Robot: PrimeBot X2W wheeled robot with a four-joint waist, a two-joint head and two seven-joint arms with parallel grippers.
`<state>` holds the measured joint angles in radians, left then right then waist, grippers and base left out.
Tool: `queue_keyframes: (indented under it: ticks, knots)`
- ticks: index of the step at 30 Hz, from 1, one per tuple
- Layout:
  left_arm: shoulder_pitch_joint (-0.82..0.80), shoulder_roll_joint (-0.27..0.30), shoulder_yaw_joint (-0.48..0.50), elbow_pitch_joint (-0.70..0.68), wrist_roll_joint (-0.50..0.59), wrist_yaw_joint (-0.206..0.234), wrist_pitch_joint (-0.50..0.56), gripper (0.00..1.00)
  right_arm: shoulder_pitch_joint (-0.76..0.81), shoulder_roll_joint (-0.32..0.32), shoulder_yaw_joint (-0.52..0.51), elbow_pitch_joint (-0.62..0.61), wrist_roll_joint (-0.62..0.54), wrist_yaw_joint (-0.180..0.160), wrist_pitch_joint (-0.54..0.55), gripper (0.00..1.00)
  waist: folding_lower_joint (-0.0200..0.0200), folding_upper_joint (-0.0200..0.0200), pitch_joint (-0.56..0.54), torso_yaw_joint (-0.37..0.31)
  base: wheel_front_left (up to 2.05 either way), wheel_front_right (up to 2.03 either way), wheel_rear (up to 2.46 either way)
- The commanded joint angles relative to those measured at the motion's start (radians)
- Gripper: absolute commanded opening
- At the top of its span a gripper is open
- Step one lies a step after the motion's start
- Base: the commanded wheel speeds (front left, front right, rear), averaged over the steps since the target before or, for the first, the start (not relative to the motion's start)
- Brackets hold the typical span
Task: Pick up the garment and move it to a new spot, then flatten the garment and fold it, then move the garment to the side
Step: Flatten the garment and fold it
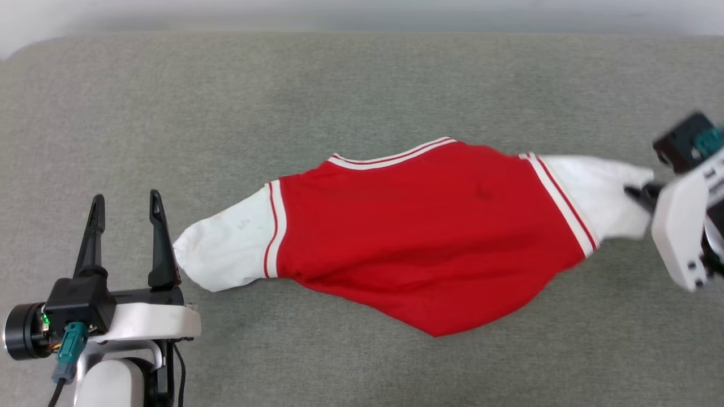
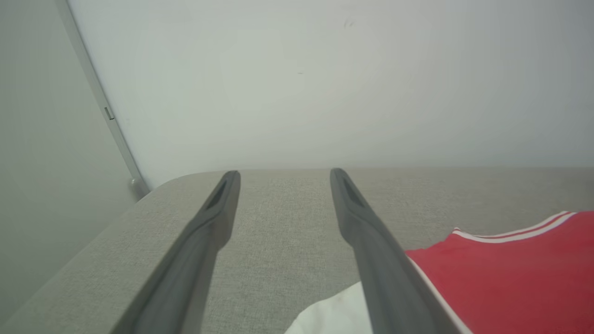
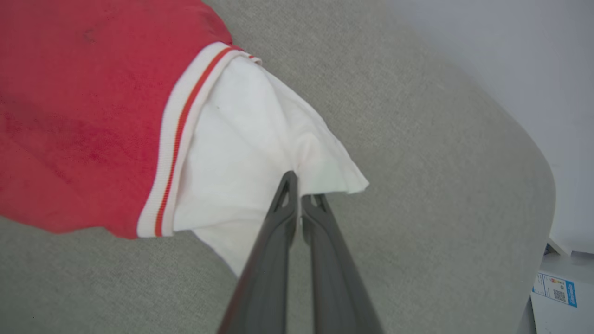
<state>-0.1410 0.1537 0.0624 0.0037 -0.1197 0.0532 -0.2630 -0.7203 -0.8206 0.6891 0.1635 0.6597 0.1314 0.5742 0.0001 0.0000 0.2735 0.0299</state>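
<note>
garment (image 1: 430, 237): red t-shirt, white short sleeves, red-and-white striped trim at collar and sleeve seams.
pose: spread sideways, one sleeve to each side, collar on the far edge, lower body bunched to a point.
location: on the grey table (image 1: 362, 85).
state: right sleeve's edge pinched in the right end effector (image 3: 299, 185).

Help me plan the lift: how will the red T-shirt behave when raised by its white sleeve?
Probably floppy: the garment lies creased, so it should hang and trail from the right gripper pinching its sleeve. Likely light, since thin fabric puckers at the pinch. It may cling and drag on the textured gray surface.
</note>
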Motion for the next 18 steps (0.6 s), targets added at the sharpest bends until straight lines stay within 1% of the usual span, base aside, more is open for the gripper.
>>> queue_keyframes:
  ticks: [1, 4, 8, 11, 14, 15, 16, 18]
  knots:
    - [0.015, -0.003, 0.006, 0.000, 0.008, -0.007, -0.002, 1.00, 0.080, -0.012, -0.049, -0.016, 0.007, -0.001, 0.001, 0.00, -0.0001, 0.0000, -0.013, -0.022, 0.00, 0.00, 0.00]
    - [0.022, -0.011, 0.010, 0.003, 0.017, -0.018, -0.002, 1.00, 0.233, -0.001, -0.148, -0.022, 0.002, -0.001, -0.004, 0.00, -0.0001, 0.0000, -0.014, -0.036, 0.00, 0.00, 0.00]
    - [0.017, -0.016, 0.014, 0.011, 0.028, -0.028, -0.002, 1.00, 0.418, 0.053, -0.262, -0.014, -0.018, -0.001, -0.001, 0.00, -0.0001, 0.0000, -0.010, -0.043, 0.00, 0.00, 0.00]
    - [0.008, -0.017, 0.015, 0.018, 0.037, -0.038, -0.002, 1.00, 0.518, 0.085, -0.312, -0.005, -0.047, -0.001, 0.005, 0.00, -0.0001, 0.0000, -0.010, -0.044, 0.00, 0.00, 0.00]
    - [0.007, -0.014, 0.019, 0.032, 0.042, -0.045, -0.002, 1.00, 0.581, 0.130, -0.351, -0.007, -0.060, -0.001, -0.009, 0.00, -0.0001, 0.0000, -0.021, -0.049, 0.00, 0.00, 0.00]
    - [0.008, -0.014, 0.020, 0.037, 0.046, -0.047, -0.002, 1.00, 0.593, 0.142, -0.370, -0.009, -0.072, -0.001, -0.021, 0.40, -0.0001, 0.0000, -0.026, -0.051, 0.00, 0.00, 0.00]
    - [0.010, -0.011, 0.022, 0.041, 0.050, -0.048, -0.002, 1.00, 0.598, 0.150, -0.388, -0.014, -0.087, -0.001, -0.037, 1.00, -0.0001, 0.0000, -0.033, -0.054, 0.00, 0.00, 0.00]
    - [0.017, -0.004, 0.022, 0.055, 0.055, -0.051, -0.002, 1.00, 0.603, 0.168, -0.430, -0.031, -0.117, -0.001, -0.076, 1.00, -0.0001, 0.0000, -0.049, -0.060, 0.00, 0.00, 0.00]
